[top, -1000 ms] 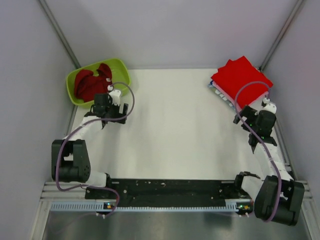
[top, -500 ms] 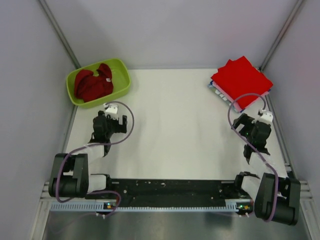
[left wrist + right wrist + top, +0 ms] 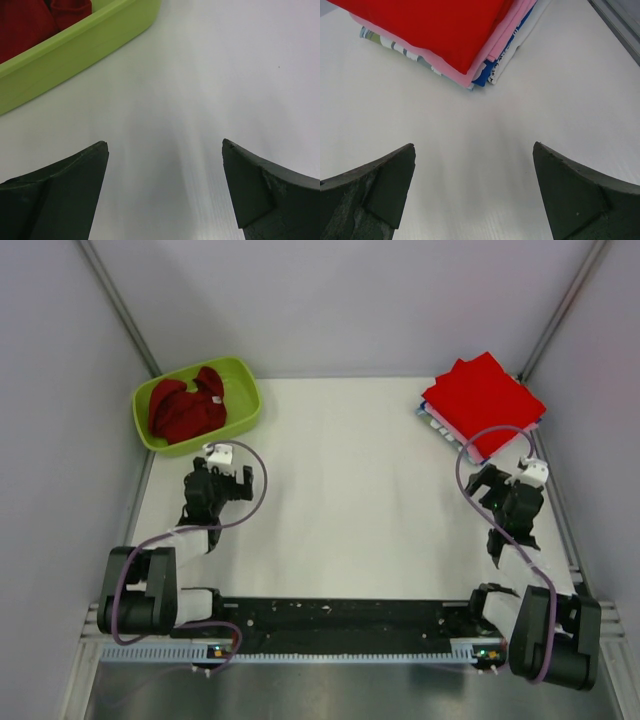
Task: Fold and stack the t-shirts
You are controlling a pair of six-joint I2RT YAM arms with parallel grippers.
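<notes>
A folded bright red t-shirt (image 3: 483, 395) tops a stack at the back right; under it lie a pink one (image 3: 470, 75) and a blue one (image 3: 487, 75). A crumpled darker red t-shirt (image 3: 185, 408) lies in the lime-green tub (image 3: 243, 400) at the back left, and it also shows in the left wrist view (image 3: 30, 22). My left gripper (image 3: 213, 480) is open and empty over the table just in front of the tub. My right gripper (image 3: 503, 487) is open and empty just in front of the stack.
The white table (image 3: 350, 500) is walled by grey panels left, right and behind. The tub's wall (image 3: 80, 47) crosses the left wrist view. A metal rail (image 3: 620, 27) runs along the table's right edge.
Both grippers have tilted but hardly shifted: the left gripper is still just in front of the tub, the right gripper still just in front of the stack. Little change in the last half second.
</notes>
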